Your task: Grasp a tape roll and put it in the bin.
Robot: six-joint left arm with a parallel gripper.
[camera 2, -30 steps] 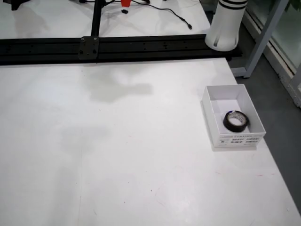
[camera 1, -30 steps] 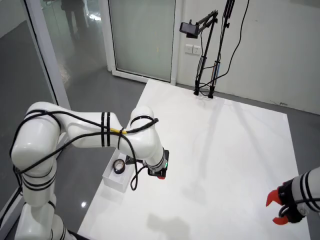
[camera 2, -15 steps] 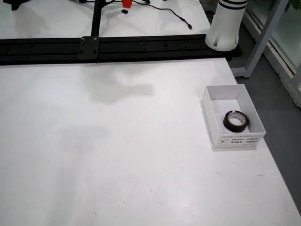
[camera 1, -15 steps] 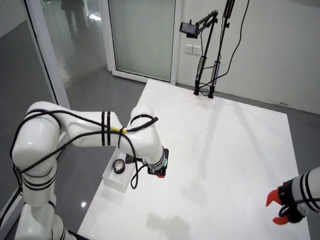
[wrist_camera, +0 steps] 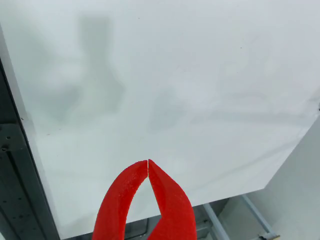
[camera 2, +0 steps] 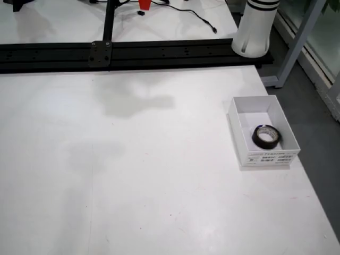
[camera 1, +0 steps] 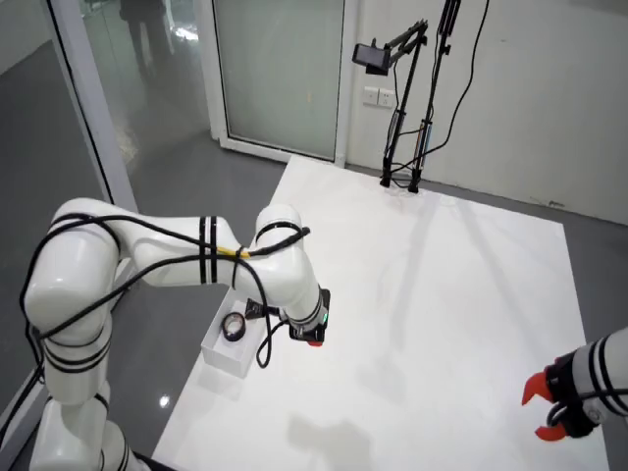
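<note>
In the view that rides on the gripper, the red gripper [wrist_camera: 148, 162] has its two fingers meeting at the tips with nothing between them, so it is closed and empty; below it lies only the bare white table [wrist_camera: 200, 75], with a dark rail along the left edge and no roll or bin in sight. In the view from the room's high corner, the white arm [camera 1: 177, 265] reaches over the near left part of the table [camera 1: 442, 294], and its gripper [camera 1: 314, 340] hangs just to the right of the bin [camera 1: 224, 355], a small white box near the table's left edge. The roll [camera 1: 233, 327] shows as a dark ring inside that box. A second arm's red gripper pokes in at the lower right corner of this view, well apart from everything. In the view from across the table, the bin [camera 2: 244, 109] sits near the right edge with the roll [camera 2: 264, 136] lying flat on its floor towards the near wall, and the rest of the tabletop shows no other roll; the arm itself is out of frame here save for its white base and a red fingertip at the top. Judging from this, the task looks done: the roll is in the bin and nothing remains but for the arm to pull clear.
</note>
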